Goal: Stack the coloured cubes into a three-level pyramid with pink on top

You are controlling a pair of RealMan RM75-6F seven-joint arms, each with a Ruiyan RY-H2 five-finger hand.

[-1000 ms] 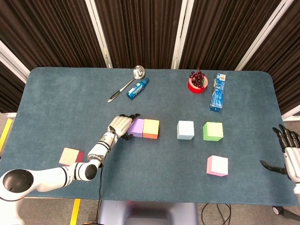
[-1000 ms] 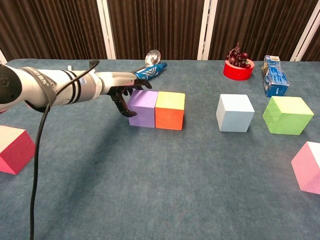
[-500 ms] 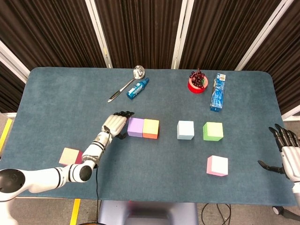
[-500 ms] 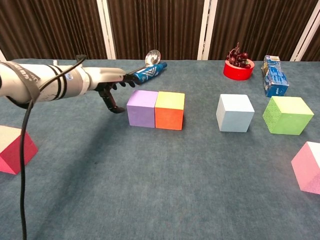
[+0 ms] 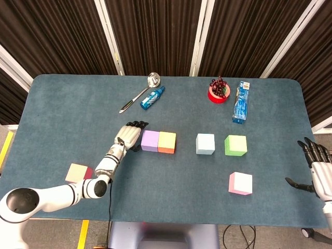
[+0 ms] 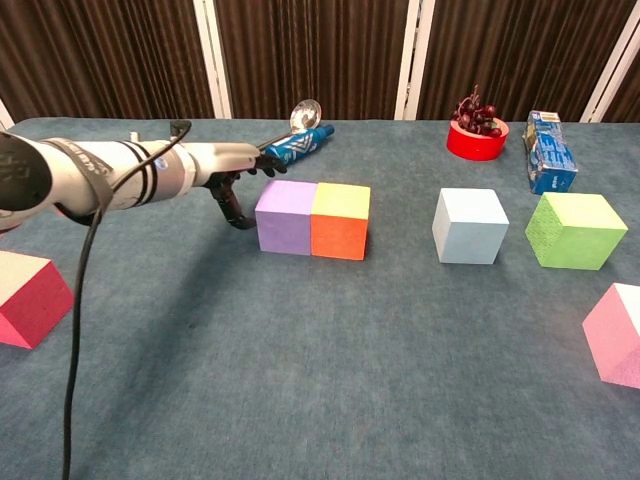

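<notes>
Nearest, the pink cube sits right of centre, the red cube far left; the right hand hovers at the right edge, fingers apart, holding nothing; further back runs a row: left hand, fingers spread and empty, just beside the purple cube, which touches the orange cube; then the pale blue cube and green cube.

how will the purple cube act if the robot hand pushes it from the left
The purple cube probably slides, not rolls: flat faces, squat shape. It sits flush against the orange cube, so that likely moves too. The cloth-like table cover may add drag. The left robot hand is beside it.
</notes>
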